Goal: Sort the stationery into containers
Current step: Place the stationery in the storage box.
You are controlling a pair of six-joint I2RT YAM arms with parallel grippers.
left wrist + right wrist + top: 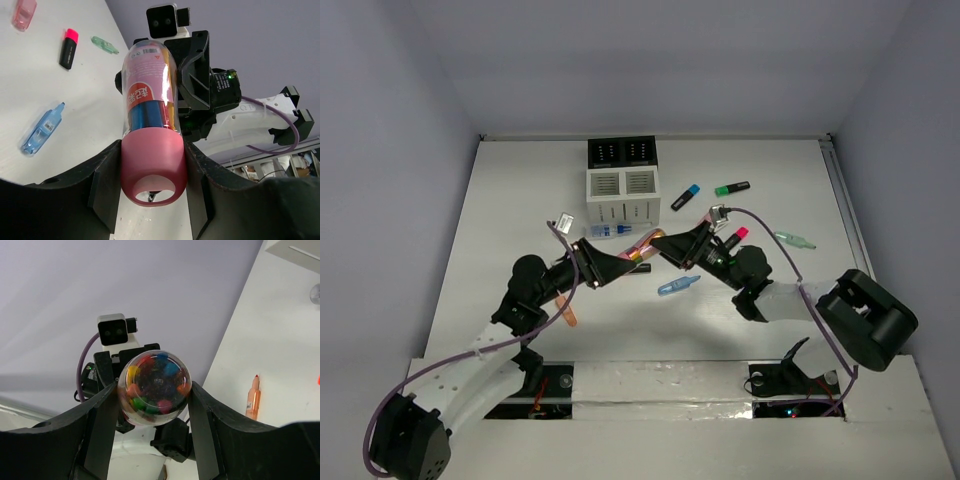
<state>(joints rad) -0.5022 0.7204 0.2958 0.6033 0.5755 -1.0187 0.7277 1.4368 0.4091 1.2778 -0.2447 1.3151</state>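
A clear tube [642,252] with a pink cap [153,162], packed with coloured stationery, hangs in the air between both arms. My left gripper [152,185] is shut on the pink cap end. My right gripper [154,405] is shut on the tube's clear round end [154,387]. The containers [623,180], two black cups behind two white slotted ones, stand at the back centre. Loose on the table lie a blue-capped highlighter [685,197], a green-capped one [731,188], a pink-capped one [68,48], a pale green pen [104,45], a blue pen [42,128] and an orange pen [253,398].
A blue item [608,231] lies just in front of the white cups, close to the held tube. A pink pen [24,12] shows at the corner of the left wrist view. Purple cables loop off both arms. The table's raised edge runs along the back and right.
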